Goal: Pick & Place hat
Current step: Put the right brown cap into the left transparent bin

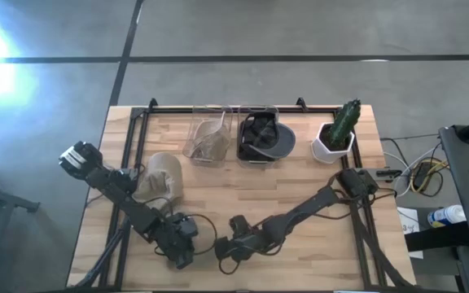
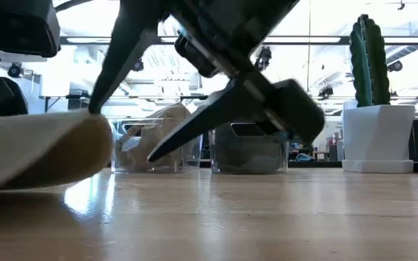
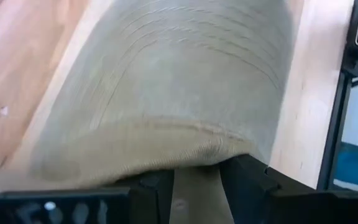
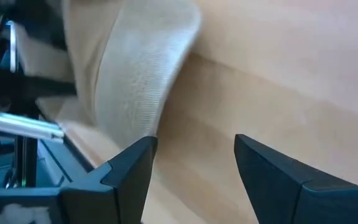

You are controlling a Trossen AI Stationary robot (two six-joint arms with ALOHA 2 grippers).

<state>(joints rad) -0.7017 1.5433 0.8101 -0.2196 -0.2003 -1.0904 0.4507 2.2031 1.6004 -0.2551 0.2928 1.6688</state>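
One beige hat [image 1: 158,177] lies on the wooden table [image 1: 300,195] toward its left side; the left gripper [image 3: 194,186] has its jaws clamped on the brim edge, a strip of the cloth showing between the two dark fingers [image 3: 253,180] in the left wrist view; the rest of the hat spreads away ahead of those jaws. The right gripper [image 4: 191,168] sits low near the table's front middle with its jaws apart and nothing between them; the hat's curled edge stands just beyond its one fingertip.

I judge the hat light and soft; it will sag and fold rather than hold shape, so a pinch on the stitched brim, where the fabric is doubled, seems the surest hold. Its cloth is finely ribbed with rows of concentric stitching, matte, rounded at the crown.

Beyond it stand two clear plastic bins: one [image 1: 208,137] holding a tan hat, one [image 1: 256,137] holding a dark hat; a cactus [image 1: 345,122] in a white pot [image 1: 330,146] stands beside them.
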